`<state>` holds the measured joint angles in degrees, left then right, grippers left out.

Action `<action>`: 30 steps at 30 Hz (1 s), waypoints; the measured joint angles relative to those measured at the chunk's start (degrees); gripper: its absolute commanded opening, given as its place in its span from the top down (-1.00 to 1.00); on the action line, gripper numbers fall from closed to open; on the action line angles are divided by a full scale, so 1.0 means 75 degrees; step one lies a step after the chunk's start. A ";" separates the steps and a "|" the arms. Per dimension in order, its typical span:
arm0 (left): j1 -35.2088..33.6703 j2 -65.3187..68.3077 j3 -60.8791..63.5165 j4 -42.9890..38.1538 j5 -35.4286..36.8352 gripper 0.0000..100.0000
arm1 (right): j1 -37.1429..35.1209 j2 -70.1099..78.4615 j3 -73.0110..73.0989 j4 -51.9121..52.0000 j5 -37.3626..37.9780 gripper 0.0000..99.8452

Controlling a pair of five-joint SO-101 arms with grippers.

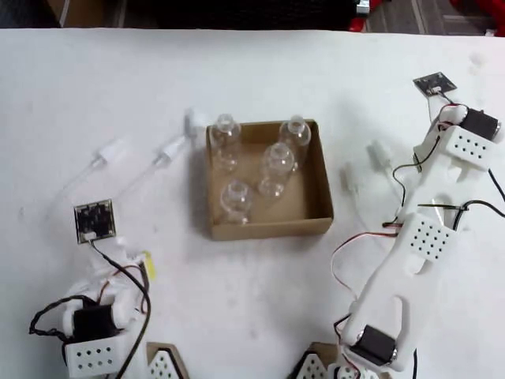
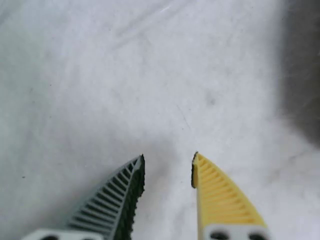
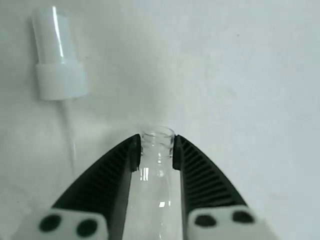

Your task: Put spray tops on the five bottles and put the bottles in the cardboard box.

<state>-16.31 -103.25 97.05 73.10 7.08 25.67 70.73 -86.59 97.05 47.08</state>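
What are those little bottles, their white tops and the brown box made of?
Each bottle: clear and glossy, see-through with bright glints; plastic or glass, can't tell which. Spray top: white, slightly translucent, smooth, so probably plastic. Box: brown matte cardboard with folded walls.

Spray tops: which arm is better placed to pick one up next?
Left. The left pincer is open and empty over the table, and spray tops lie near that arm. The right pincer is shut on the neck of a bottle, so it likely cannot take one.
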 measured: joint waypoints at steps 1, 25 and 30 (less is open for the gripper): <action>0.0000 0.0000 0.0000 0.0000 0.0000 0.71 | 0.0000 0.0000 0.0000 0.0000 0.0000 0.97; 0.0000 0.0000 0.0000 0.0000 0.0000 0.71 | -0.0059 -0.5357 0.3282 0.0082 -0.2321 0.97; 0.0000 0.0000 0.0000 0.0000 0.0000 0.71 | -0.0680 -0.7877 0.5896 0.0082 -0.2614 0.97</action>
<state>-16.31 -103.25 97.05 73.10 7.08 20.57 11.65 -42.37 97.67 27.47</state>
